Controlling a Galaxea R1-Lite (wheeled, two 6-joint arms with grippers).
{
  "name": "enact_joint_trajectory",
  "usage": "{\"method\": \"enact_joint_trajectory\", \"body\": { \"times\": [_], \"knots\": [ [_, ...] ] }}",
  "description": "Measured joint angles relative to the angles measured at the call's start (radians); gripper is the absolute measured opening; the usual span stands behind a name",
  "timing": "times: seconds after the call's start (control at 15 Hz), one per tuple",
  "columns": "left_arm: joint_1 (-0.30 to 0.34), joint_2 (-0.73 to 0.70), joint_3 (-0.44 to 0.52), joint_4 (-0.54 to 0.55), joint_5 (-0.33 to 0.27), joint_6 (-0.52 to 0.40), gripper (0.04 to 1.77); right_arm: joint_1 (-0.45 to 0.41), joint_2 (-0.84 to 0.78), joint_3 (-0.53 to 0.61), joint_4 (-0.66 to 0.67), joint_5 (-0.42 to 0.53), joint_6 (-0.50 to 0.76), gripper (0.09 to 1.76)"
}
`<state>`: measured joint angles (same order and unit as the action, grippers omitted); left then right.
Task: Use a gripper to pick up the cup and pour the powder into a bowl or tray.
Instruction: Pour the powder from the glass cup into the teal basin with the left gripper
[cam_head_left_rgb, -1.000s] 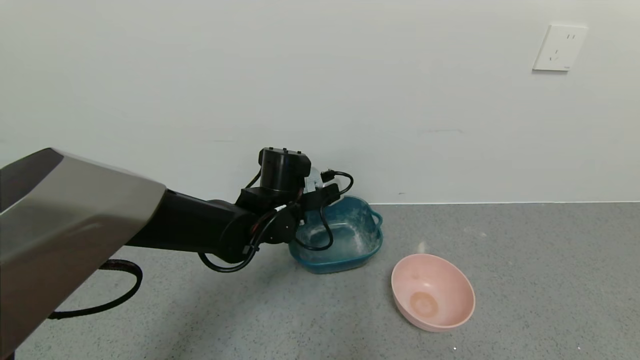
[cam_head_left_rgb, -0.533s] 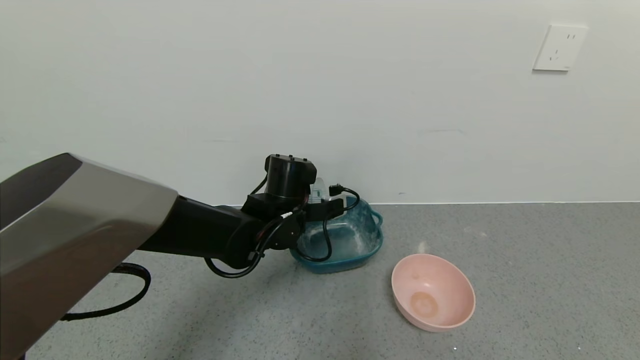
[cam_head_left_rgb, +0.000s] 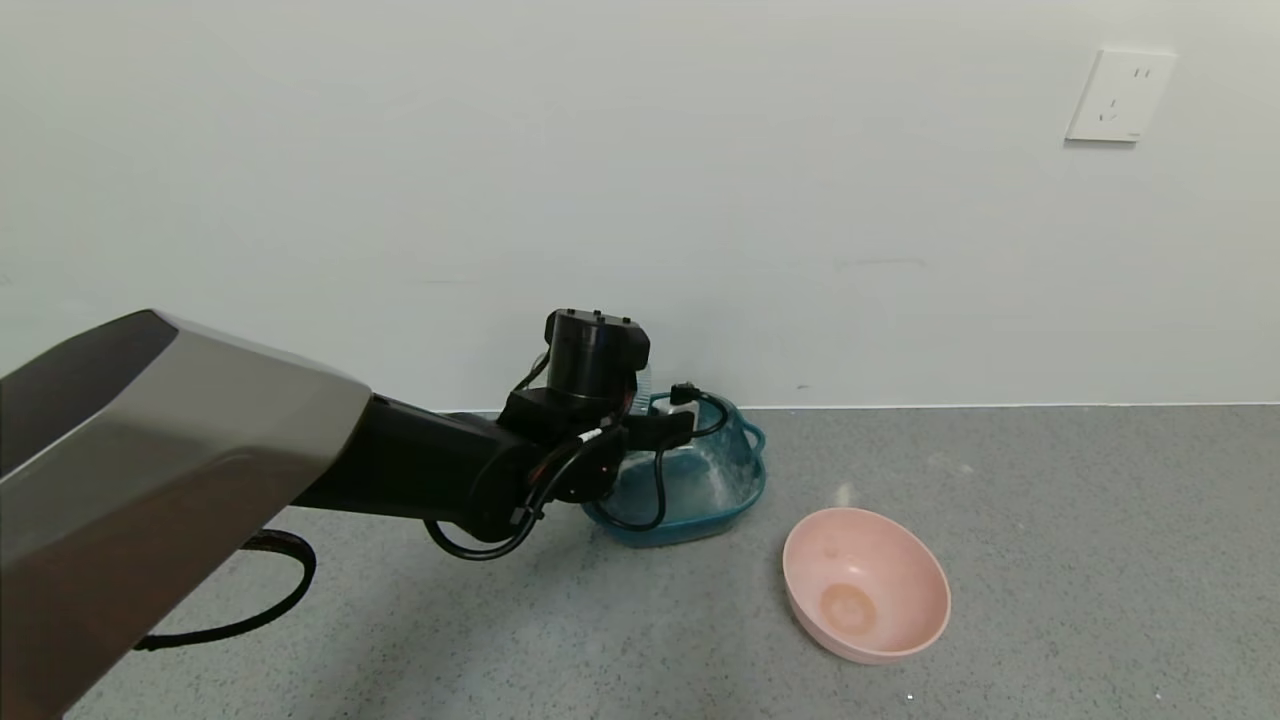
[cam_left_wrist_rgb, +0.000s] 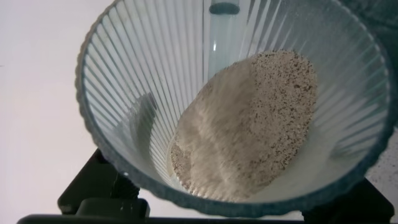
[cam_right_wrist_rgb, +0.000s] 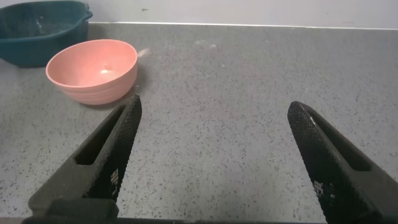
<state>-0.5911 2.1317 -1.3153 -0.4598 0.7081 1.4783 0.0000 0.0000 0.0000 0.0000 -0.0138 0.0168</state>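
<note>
My left gripper (cam_head_left_rgb: 650, 412) is shut on the ribbed translucent cup (cam_left_wrist_rgb: 143, 93) and holds it over the near-left part of the teal-blue dish (cam_head_left_rgb: 735, 470). In the head view the black wrist hides most of the cup. In the left wrist view the cup fills the picture, tilted, with the off-white speckled powder (cam_left_wrist_rgb: 249, 124) heaped against one side of it; a black finger (cam_left_wrist_rgb: 93, 190) shows beside the rim. The dish has whitish dusty smears inside. My right gripper (cam_right_wrist_rgb: 214, 124) is open and empty, low over the grey floor, out of the head view.
A round pink bowl (cam_head_left_rgb: 865, 585) with an orange-tan stain lies right of the dish, also in the right wrist view (cam_right_wrist_rgb: 93, 71). The white wall stands close behind the dish. A black cable (cam_head_left_rgb: 250, 600) loops on the floor at the left.
My left arm has turned with the cup, still over the teal-blue dish. The bowls have not moved.
</note>
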Motion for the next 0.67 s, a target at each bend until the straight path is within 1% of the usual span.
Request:
{"method": "enact_joint_trajectory", "body": {
  "times": [0.27, 0.47, 0.67],
  "knots": [
    [-0.019, 0.005, 0.000, 0.001, 0.039, 0.042, 1.33, 0.000, 0.000, 0.000, 0.000, 0.000, 0.000, 1.71],
    [-0.028, 0.014, -0.021, 0.000, 0.048, 0.080, 1.33, 0.000, 0.000, 0.000, 0.000, 0.000, 0.000, 1.71],
    [-0.036, 0.027, -0.034, -0.003, 0.095, 0.119, 1.33, 0.000, 0.000, 0.000, 0.000, 0.000, 0.000, 1.71]
  ]
}}
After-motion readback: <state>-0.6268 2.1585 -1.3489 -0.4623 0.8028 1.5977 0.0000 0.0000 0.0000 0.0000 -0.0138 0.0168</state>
